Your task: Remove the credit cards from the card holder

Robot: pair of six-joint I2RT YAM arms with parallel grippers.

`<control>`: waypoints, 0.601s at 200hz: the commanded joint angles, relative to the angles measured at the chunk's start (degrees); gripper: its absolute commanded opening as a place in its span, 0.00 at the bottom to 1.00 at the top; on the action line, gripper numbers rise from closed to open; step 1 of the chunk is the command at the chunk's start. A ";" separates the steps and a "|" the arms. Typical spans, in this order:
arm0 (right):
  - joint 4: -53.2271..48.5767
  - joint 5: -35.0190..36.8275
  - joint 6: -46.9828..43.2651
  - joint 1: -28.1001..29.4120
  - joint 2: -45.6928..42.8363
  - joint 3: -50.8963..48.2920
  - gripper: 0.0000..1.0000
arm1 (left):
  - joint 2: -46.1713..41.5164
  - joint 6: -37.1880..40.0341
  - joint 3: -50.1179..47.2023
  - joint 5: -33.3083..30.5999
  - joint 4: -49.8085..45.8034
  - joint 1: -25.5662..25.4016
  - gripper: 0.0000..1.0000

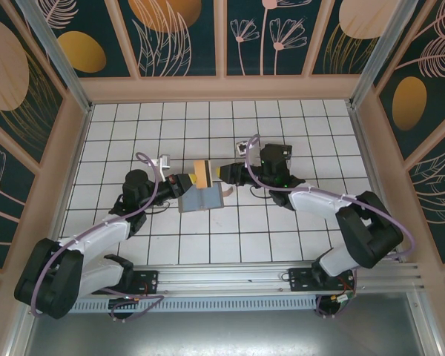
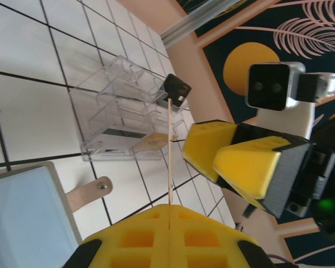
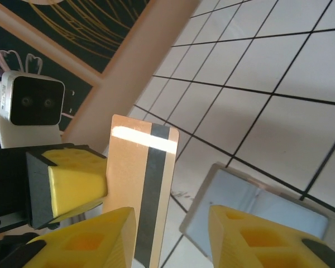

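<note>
Tan-gold credit card [image 3: 135, 190], dark stripe

No legible text, brand or number anywhere; tan-gold card [image 3: 128, 190] face plain, one dark stripe, unlettered

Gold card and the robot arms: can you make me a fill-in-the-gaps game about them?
1. The gold card has a dark ____ running down it.
2. The tool pinching it belongs to the ____ arm.
3. The grey wallet on the table is not shut but ____.
Missing words: stripe; left; open.
</note>
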 commanded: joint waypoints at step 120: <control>12.58 -12.22 9.42 -0.24 7.22 1.64 0.26 | 1.91 -2.24 -1.19 4.99 8.65 0.31 0.00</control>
